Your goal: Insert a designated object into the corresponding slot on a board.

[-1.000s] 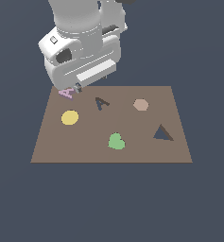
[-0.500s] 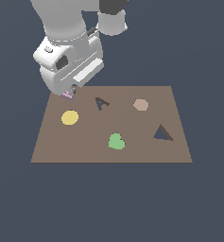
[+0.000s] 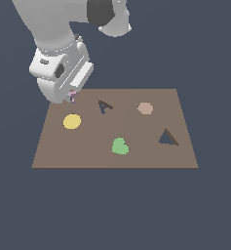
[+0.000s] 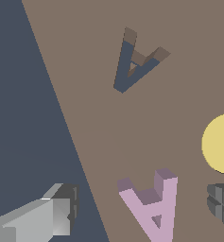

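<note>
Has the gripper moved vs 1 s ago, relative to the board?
Yes. The gripper has shifted toward the exterior view's left and dropped lower, now over the board's far-left corner, straddling the A block. Jaws open.

No printed text, labels, brands or numbers anywhere. Only letter forms: small pale pink-lilac A-shaped block (image 4: 152,204) and small dark A-shaped cutout (image 4: 133,62), both on flat brown rectangular board (image 3: 151,156).

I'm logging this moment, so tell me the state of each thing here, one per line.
A block: flat on the board, between the open fingers, not gripped.
A slot: empty.
Triangular cutout: empty.
Gripper: open, straddling the A block.
Yellow disc, green heart, hexagon: on the board.
</note>
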`<state>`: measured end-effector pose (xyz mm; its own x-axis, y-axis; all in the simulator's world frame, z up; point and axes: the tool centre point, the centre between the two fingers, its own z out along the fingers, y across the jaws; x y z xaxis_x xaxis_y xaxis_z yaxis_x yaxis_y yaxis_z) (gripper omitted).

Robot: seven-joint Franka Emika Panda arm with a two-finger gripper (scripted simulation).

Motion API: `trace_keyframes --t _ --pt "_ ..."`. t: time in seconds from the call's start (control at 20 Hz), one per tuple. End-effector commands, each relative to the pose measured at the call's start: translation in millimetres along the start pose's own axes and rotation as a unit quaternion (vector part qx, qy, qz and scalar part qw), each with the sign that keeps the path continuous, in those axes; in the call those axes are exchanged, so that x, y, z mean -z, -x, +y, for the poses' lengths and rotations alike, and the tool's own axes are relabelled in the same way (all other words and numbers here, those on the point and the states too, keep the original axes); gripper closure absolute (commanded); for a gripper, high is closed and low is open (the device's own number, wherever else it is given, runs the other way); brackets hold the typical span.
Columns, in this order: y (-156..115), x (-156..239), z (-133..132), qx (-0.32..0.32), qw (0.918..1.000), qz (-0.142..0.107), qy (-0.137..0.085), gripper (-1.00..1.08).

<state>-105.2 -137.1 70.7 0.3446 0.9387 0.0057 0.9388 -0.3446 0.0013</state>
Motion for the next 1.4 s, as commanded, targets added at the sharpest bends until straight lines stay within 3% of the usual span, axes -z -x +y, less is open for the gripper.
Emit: trace_keyframes --t 0.0,0.6,1.35 --pt "8 -5 3 0.030 0.9996 0.000 0.000 -0.92" --pt "30 -19 14 0.117 0.9931 -0.002 -0.001 -0.92" --pt "32 -26 17 0.127 0.9919 -0.003 -0.001 -0.92"
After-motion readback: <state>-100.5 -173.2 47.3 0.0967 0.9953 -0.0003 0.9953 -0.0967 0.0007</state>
